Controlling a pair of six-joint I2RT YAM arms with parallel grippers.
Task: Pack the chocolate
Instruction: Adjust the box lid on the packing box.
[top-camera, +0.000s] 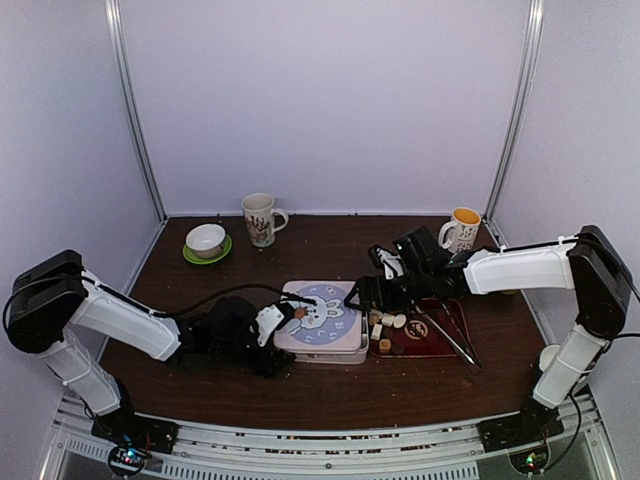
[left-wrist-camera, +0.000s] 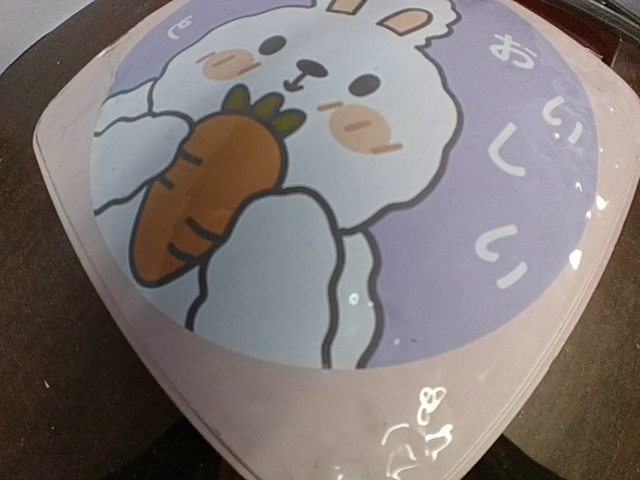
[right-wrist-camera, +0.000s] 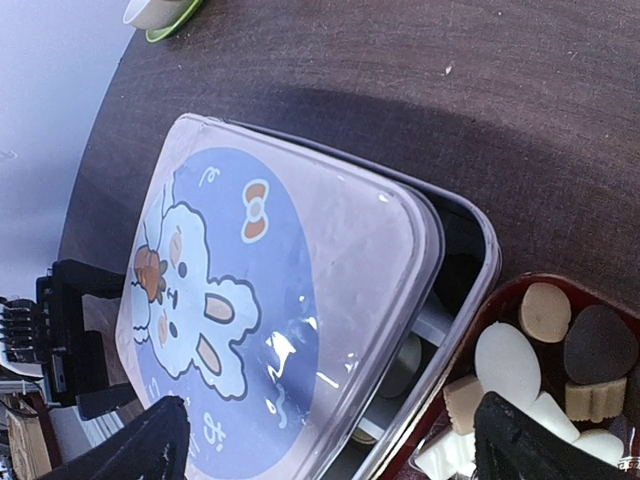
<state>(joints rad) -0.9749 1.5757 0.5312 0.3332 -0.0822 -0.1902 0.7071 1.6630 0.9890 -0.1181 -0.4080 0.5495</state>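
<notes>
The lid (right-wrist-camera: 270, 330) sat askew on the tin (right-wrist-camera: 482, 250), chocolate (right-wrist-camera: 510, 365) loose beside it — lid-handling, seemingly — right gripper (right-wrist-camera: 330, 425) wide and empty, left gripper (top-camera: 275, 325) untellable; next needed a sure rim grip

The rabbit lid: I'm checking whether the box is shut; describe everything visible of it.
The lid is a pale pink rounded square printed with a lilac disc, a white rabbit holding an orange carrot and Japanese characters. It lies askew on the light box, leaving a gap on the side toward the chocolate. The left end effector is at its opposite edge, contact unclear.
</notes>
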